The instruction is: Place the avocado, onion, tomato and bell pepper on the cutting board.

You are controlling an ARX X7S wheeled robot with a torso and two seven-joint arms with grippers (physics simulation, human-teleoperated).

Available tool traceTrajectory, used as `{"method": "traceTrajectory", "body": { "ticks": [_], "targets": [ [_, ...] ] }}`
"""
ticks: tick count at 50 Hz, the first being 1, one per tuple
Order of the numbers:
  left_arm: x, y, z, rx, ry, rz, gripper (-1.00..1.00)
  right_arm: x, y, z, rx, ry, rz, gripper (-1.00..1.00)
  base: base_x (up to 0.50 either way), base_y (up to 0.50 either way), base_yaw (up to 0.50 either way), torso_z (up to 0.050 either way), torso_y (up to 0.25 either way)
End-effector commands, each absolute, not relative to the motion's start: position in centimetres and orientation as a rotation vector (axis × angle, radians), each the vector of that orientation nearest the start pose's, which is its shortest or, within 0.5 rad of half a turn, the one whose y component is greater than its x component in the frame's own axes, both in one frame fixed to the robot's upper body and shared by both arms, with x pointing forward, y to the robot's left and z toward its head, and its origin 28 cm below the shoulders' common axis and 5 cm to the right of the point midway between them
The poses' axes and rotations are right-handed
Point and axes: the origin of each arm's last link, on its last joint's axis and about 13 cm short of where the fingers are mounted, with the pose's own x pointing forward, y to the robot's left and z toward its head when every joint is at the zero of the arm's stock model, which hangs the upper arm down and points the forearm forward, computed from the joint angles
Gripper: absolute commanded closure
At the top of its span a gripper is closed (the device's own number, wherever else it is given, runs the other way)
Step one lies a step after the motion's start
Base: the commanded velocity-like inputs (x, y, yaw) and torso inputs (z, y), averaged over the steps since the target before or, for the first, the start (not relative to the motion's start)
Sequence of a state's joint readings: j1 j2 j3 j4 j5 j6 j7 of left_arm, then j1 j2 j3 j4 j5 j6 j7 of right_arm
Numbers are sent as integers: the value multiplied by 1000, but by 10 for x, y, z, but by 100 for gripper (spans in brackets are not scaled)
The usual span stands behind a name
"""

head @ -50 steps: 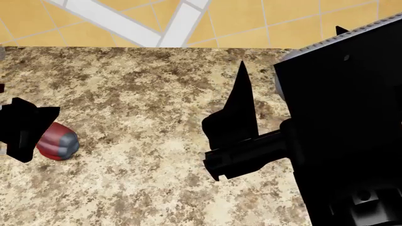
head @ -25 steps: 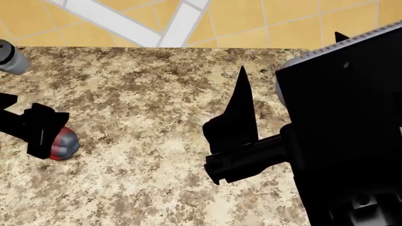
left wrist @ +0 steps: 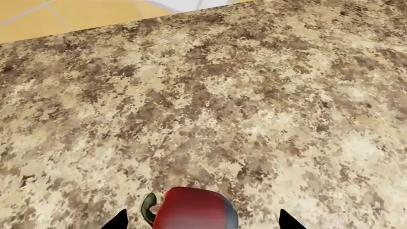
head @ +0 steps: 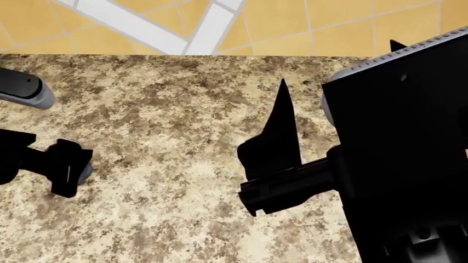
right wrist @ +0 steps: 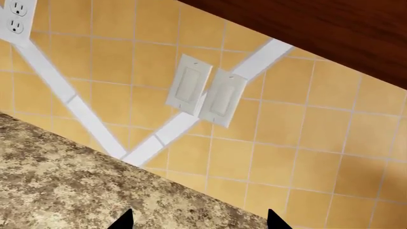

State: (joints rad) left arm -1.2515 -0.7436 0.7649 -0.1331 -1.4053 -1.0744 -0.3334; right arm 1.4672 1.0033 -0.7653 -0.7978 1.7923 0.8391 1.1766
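two left fingers (left wrist: pixel 117 220) flank the bell pepper (left wrist: pixel 194 210), jaws apart.

speckled granite counter (head: pixel 175 109); wall switches (right wrist: pixel 202 94); outlet (right wrist: pixel 16 15)

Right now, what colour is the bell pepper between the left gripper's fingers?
Dull red with a grey-blue patch on one side; the bell pepper shows best in the left wrist view.

L tool (head: pixel 69 174) lowered, R tool (head: pixel 256 192) raised
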Motion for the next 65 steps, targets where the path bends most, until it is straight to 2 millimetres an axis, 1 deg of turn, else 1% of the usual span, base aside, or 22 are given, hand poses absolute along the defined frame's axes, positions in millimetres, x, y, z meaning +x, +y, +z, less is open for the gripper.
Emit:
{"method": "traceTrajectory", "body": {
  "ticks": [1, 10, 29, 30, 33, 35, 39, 42, 44, 46, 47, 49, 50, 51, 52, 53, 55, 57, 59, 61, 62, 65],
  "targets": [
    [319, 282, 228, 104, 577, -277, -100, 170, -118, 308, -363, -154, 116, -100, 0, 0, 0, 0, 0],
    [321, 281, 214, 105, 600, -280, -100, 168, -118, 307, -362, -152, 113, -100, 0, 0, 0, 0, 0],
    [321, 279, 200, 126, 612, -277, -100, 169, -118, 304, -358, -147, 122, -100, 0, 0, 0, 0, 0],
    [321, 280, 202, 140, 597, -266, 100, 169, -118, 303, -358, -145, 122, -100, 0, 0, 0, 0, 0],
    [317, 281, 212, 164, 562, -259, 100, 169, -118, 302, -357, -143, 125, -100, 0, 0, 0, 0, 0],
    [311, 281, 219, 147, 549, -258, 100, 169, -117, 303, -360, -144, 130, -100, 0, 0, 0, 0, 0],
    [303, 281, 223, 155, 539, -264, 100, 169, -118, 306, -363, -149, 127, -100, 0, 0, 0, 0, 3],
    [297, 281, 234, 159, 505, -262, 100, 170, -118, 306, -364, -149, 128, -100, 0, 0, 0, 0, 0],
    [287, 280, 244, 150, 472, -271, 100, 170, -118, 307, -362, -151, 128, -100, 0, 0, 0, 0, 0],
    [281, 279, 250, 127, 434, -272, 100, 171, -118, 307, -363, -152, 127, -100, 0, 0, 0, 0, 0],
    [278, 278, 250, 153, 422, -277, 100, 171, -118, 307, -363, -152, 127, -100, 0, 0, 0, 0, 0],
    [266, 275, 252, 135, 387, -278, 100, 172, -118, 308, -362, -155, 127, -100, 0, 0, 0, 0, 0],
    [264, 274, 253, 132, 379, -278, 100, 171, -118, 308, -363, -155, 126, -100, 0, 0, 0, 0, 0],
    [259, 273, 257, 104, 357, -283, 100, 171, -118, 309, -363, -159, 126, -100, 0, 0, 0, 0, 0],
    [253, 272, 259, 126, 334, -291, 100, 170, -119, 308, -364, -159, 124, -100, 0, 0, 0, 0, 0],
    [249, 272, 262, 91, 328, -293, 100, 170, -119, 308, -363, -159, 123, -100, 0, 0, 0, 0, 0],
    [239, 269, 264, 126, 300, -320, 100, 170, -119, 308, -358, -170, 113, -100, 0, 0, 0, 0, 0],
    [229, 267, 267, 138, 276, -330, 100, 168, -120, 310, -347, -185, 103, -100, 0, 0, 0, 0, 0],
    [220, 265, 276, 132, 243, -331, 100, 167, -121, 308, -343, -188, 98, -100, 0, 0, 0, 0, 0],
    [210, 263, 281, 131, 204, -349, 100, 165, -121, 309, -345, -193, 92, -100, 0, 0, 0, 0, 0],
    [205, 262, 283, 149, 187, -353, 100, 162, -120, 311, -349, -202, 93, -100, 0, 0, 0, 0, 0],
    [192, 259, 289, 128, 146, -357, 100, 157, -120, 317, -362, -223, 79, -100, 0, 0, 0, 0, 0]
  ]
}}
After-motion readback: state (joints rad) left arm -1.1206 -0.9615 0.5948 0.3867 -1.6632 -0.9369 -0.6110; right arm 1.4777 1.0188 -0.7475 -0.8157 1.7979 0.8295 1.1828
